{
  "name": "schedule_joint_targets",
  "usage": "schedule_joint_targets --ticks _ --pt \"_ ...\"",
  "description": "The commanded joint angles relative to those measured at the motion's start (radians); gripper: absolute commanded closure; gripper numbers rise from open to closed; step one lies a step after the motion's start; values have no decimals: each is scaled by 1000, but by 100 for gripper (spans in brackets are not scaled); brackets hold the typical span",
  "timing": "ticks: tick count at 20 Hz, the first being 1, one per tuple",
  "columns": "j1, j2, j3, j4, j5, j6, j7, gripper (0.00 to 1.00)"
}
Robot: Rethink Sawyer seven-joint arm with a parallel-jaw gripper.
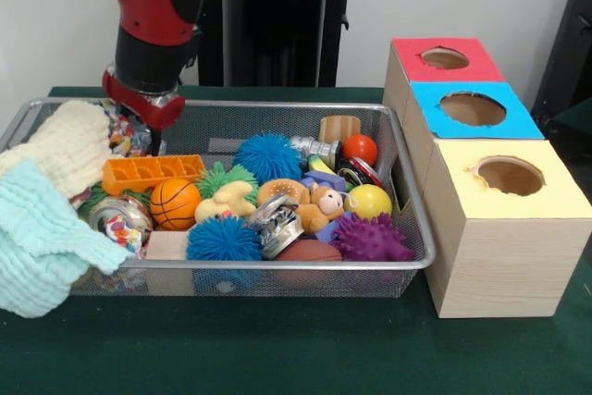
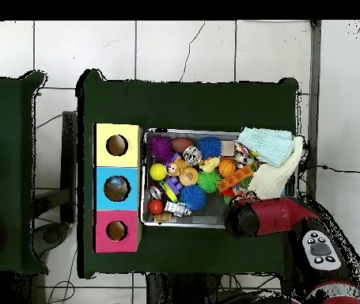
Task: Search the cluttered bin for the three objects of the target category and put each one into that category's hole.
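At the left of the front view, a mint cloth (image 1: 42, 228) and a cream cloth (image 1: 65, 141) drape over the end of the bin (image 1: 277, 270). Just right of them the arm comes down to the bin's far left corner, and its claw (image 1: 148, 141) dips behind the orange tray (image 1: 153, 171); I cannot tell whether it is apart or together. Next come the basketball (image 1: 174, 203), two blue spiky balls (image 1: 268, 156), a red ball (image 1: 361, 148), a yellow ball (image 1: 368, 201) and a purple spiky ball (image 1: 370, 238).

The target category is not named. If it is balls, they lie mid-bin to the right. The spiky ones look soft and light, easy to pinch anywhere; the smooth ones look slippery and best gripped across the middle.

On the desk (image 1: 277, 349) at the right stands the box (image 1: 499, 256) with red, blue and yellow holes.

The overhead view shows all three holes square-on, but the arm hides the claw there; the front view shows the pile's depth.
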Motion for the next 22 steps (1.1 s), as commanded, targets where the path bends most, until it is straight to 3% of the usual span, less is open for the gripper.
schedule_joint_targets --ticks 1,5,8,9,12,15,19,22 --pt "-63 236 94 -241 12 77 -121 0" --pt "-86 303 123 -304 29 108 -152 0" --pt "-135 322 184 -317 92 235 -260 0" --pt "-155 328 206 -317 128 299 -286 100" --pt "-183 348 240 -339 209 445 -327 100" --pt "-183 353 252 -365 221 511 -359 100" --pt "-184 349 264 -374 188 501 -364 100" --pt "-153 300 244 -349 117 427 -319 100"
